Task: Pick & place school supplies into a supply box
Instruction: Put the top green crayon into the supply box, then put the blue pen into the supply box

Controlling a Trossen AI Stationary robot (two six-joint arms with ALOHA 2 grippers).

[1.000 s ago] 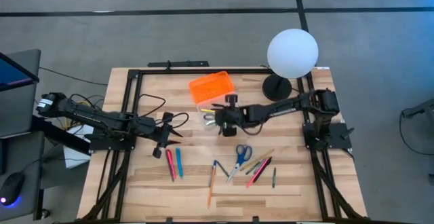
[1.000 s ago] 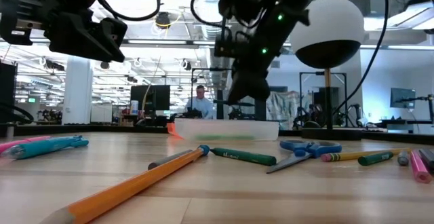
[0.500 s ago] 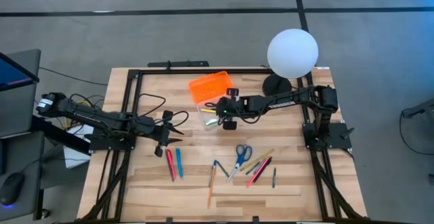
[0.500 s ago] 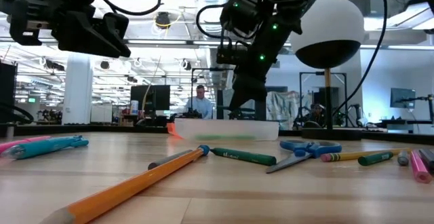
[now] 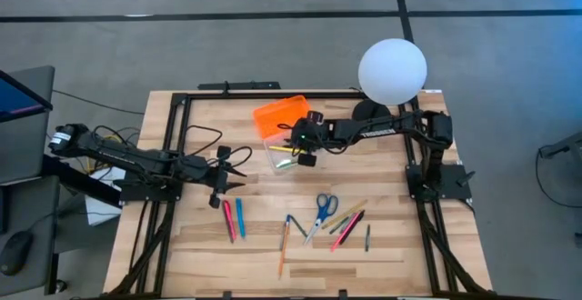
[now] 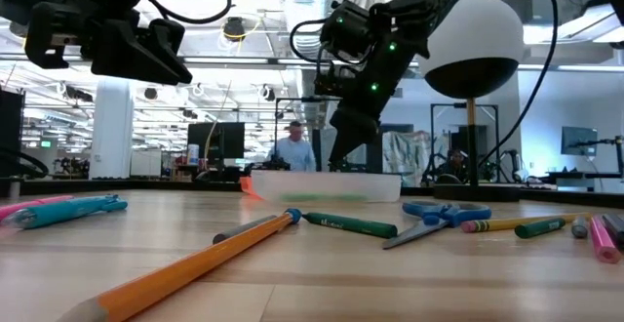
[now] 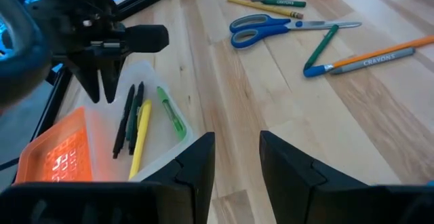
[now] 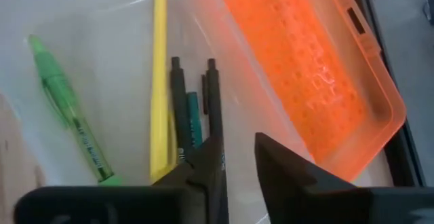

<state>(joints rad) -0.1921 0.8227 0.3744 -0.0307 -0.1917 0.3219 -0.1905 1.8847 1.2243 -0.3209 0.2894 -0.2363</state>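
The supply box (image 5: 284,155) is a clear tray with its orange ribbed lid (image 5: 282,116) swung open toward the far edge. A green pen (image 8: 71,125), a yellow pen (image 8: 159,81) and dark pens (image 8: 182,108) lie inside it. My right gripper (image 8: 239,159) hovers just above the tray, pointing down, narrowly open and empty; it also shows in the left wrist view (image 7: 100,95). My left gripper (image 5: 238,168) waits open above the table, left of the box. Blue-handled scissors (image 5: 325,207), an orange pencil (image 5: 284,245) and pink and blue pens (image 5: 234,218) lie flat on the table.
A white globe lamp (image 5: 392,68) stands on its black base (image 5: 371,116) at the far right, close to my right arm. More markers and pencils (image 5: 347,222) lie near the table's near edge. A black frame rail (image 5: 264,93) runs behind the box. A person (image 6: 292,151) shows in the room beyond.
My right gripper has moved a little toward the table's far edge, and stands over the tray. The box and the supplies on the table have stayed where they were.
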